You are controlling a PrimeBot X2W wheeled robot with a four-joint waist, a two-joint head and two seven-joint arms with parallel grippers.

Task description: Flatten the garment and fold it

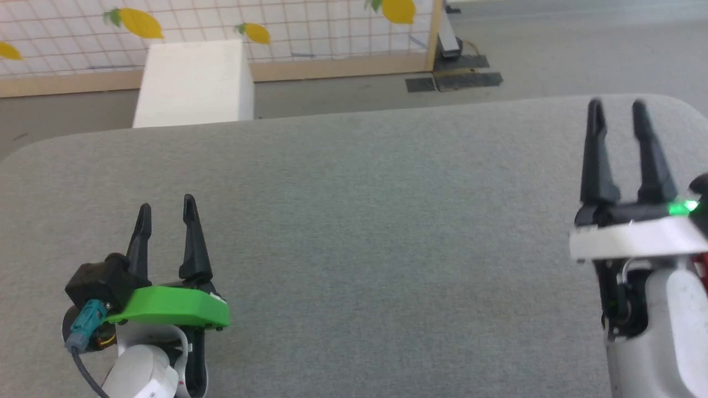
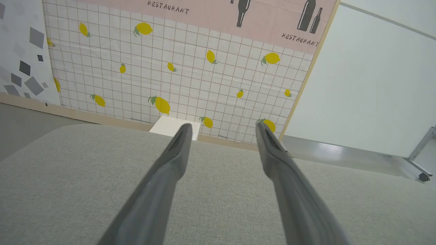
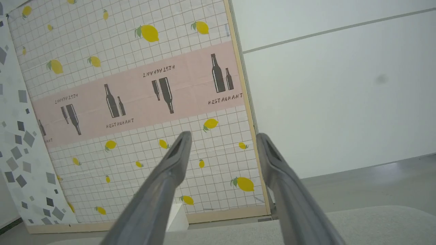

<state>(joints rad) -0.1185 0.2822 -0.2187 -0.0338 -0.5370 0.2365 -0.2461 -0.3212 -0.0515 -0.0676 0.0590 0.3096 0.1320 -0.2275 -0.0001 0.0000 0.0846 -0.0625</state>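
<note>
While our left gripper [image 1: 167,203] and right gripper [image 1: 617,104] hover over the grey table [image 1: 354,221], each with fingers parted fully and holding nothing, we judge the task to be at its very start, with no flattening begun. The next move calls for drawing both empty grippers back to rest. Where the garment lies we cannot tell, since the table's near edge is cut off at the bottom of the head view.
</note>
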